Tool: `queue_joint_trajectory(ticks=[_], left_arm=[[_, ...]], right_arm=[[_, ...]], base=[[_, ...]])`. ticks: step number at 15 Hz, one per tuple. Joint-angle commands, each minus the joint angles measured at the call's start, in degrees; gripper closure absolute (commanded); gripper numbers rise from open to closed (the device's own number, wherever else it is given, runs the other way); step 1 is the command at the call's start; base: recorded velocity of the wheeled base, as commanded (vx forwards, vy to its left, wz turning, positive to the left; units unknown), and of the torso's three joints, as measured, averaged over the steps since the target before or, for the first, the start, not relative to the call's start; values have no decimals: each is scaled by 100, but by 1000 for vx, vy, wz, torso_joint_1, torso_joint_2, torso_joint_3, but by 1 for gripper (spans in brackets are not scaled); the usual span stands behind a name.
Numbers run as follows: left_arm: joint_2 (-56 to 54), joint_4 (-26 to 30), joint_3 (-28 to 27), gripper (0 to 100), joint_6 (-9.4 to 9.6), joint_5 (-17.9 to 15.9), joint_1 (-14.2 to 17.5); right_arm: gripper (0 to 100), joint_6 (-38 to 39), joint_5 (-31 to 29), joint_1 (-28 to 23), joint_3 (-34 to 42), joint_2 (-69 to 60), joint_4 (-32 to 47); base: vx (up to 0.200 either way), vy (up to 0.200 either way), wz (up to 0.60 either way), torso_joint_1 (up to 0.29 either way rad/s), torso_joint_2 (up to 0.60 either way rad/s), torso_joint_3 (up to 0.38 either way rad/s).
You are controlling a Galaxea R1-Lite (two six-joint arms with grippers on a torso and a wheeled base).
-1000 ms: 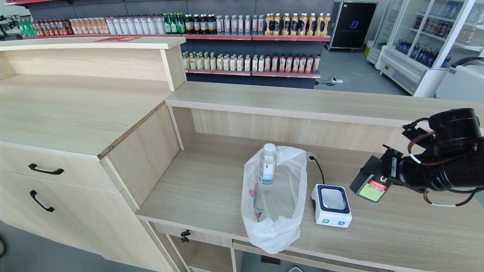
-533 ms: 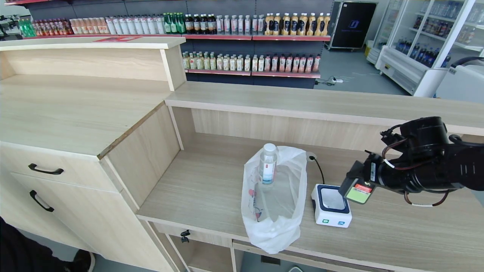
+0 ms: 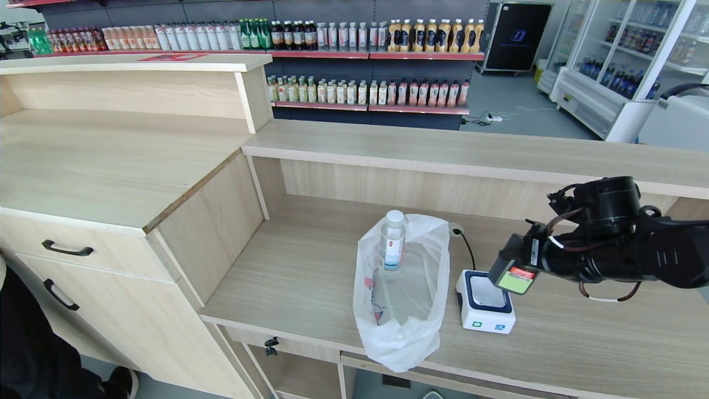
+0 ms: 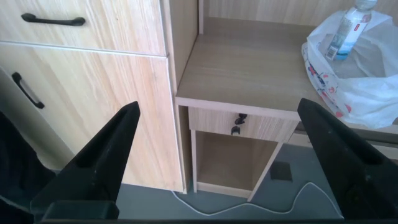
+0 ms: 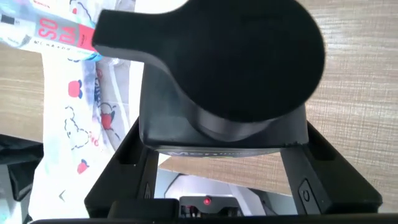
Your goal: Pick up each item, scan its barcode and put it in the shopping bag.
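Shows right pincer (image 3: 510,270) clamped on dark labelled item (image 3: 516,280) over scanner (image 3: 486,303) — right of shopping bag (image 3: 401,327); left pincer (image 4: 217,124) spread open.

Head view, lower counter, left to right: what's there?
Bag → scanner → right gripper holding a box

A pale wooden counter (image 3: 111,166) with black-handled drawers (image 3: 99,266) stands before red-edged shelves (image 3: 365,55) of bottles, a glass-door fridge (image 3: 626,61) and a grey floor (image 3: 515,105).
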Motion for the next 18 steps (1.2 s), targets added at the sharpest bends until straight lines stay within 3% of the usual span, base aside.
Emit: queue_joint_trajectory(ticks=[1, 18], left_arm=[[6, 0, 0, 0, -1, -8, 0], [6, 0, 0, 0, -1, 1, 0]], right_arm=[[100, 38, -135, 69, 86, 111, -166], [100, 21, -152, 482, 112, 709, -737]], base=[[0, 0, 0, 0, 0, 0], [0, 0, 0, 0, 0, 0]])
